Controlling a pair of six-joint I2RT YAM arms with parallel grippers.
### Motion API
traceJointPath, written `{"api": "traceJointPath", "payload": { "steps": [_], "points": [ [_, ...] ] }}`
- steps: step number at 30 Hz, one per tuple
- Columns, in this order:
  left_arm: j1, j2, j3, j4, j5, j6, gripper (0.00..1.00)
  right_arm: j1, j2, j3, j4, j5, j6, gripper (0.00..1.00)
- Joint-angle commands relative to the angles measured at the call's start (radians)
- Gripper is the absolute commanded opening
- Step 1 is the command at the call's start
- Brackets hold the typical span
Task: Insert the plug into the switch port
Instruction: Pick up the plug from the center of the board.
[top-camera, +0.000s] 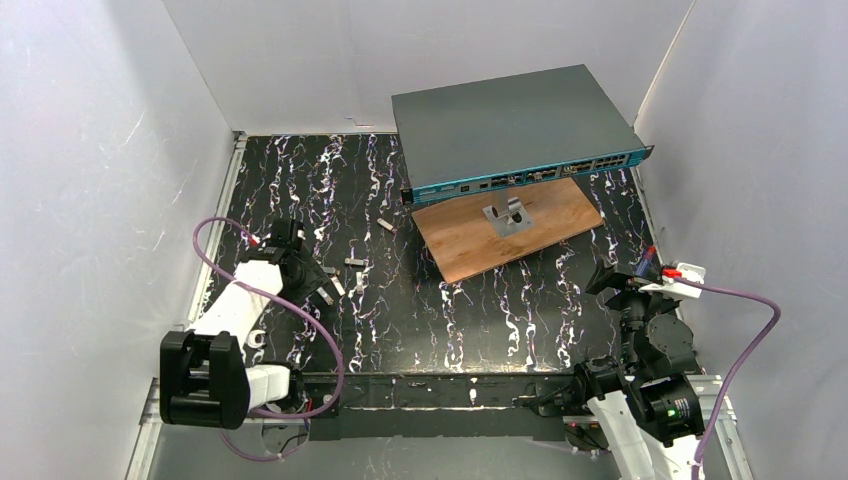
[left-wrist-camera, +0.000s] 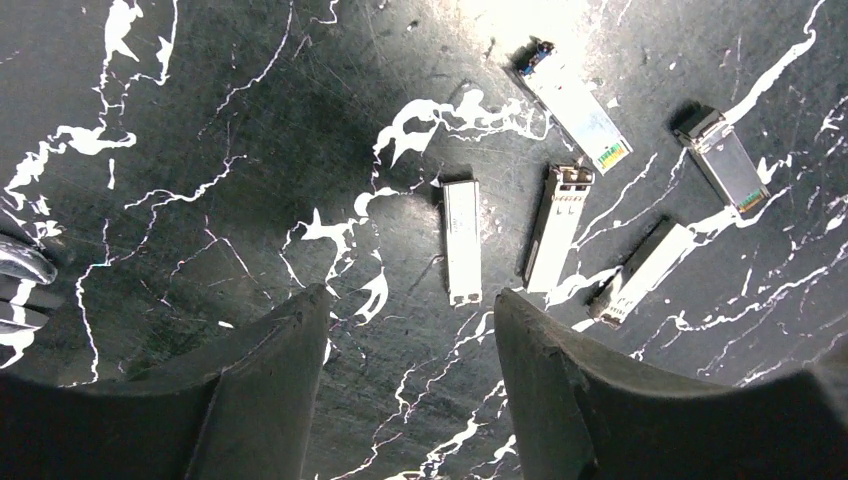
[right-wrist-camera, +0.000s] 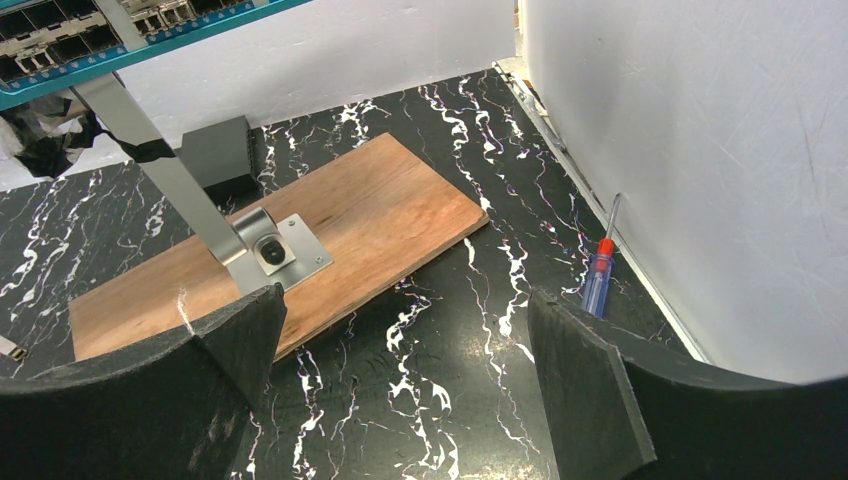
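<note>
Standing tilted on a metal bracket (top-camera: 507, 215) over a wooden board (top-camera: 510, 232), the switch (top-camera: 520, 130) occupies the far side of the tabletop (top-camera: 420, 320), its teal socket strip facing the arms. Well to the near left of the switch, the left gripper (left-wrist-camera: 410, 305) hangs with jaws spread and empty just above a scatter of small metal plugs (left-wrist-camera: 461, 240) lying loose on the tabletop, one just beyond the gap between its fingers. To the near right of the switch, the right gripper (right-wrist-camera: 405, 305) is spread wide and holds nothing, a red-and-blue screwdriver (right-wrist-camera: 598, 270) lying by the wall beyond it.
</note>
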Motion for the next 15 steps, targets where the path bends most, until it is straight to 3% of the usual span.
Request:
{"api": "traceJointPath", "payload": {
  "steps": [1, 15],
  "points": [
    [-0.023, 0.024, 0.045, -0.033, -0.095, -0.035, 0.59, 0.004, -0.02, -0.004, 0.033, 0.003, 0.005, 1.0],
    [-0.075, 0.162, 0.082, 0.013, -0.108, -0.067, 0.51, 0.002, -0.019, -0.004, 0.036, 0.003, 0.003, 1.0]
  ]
}}
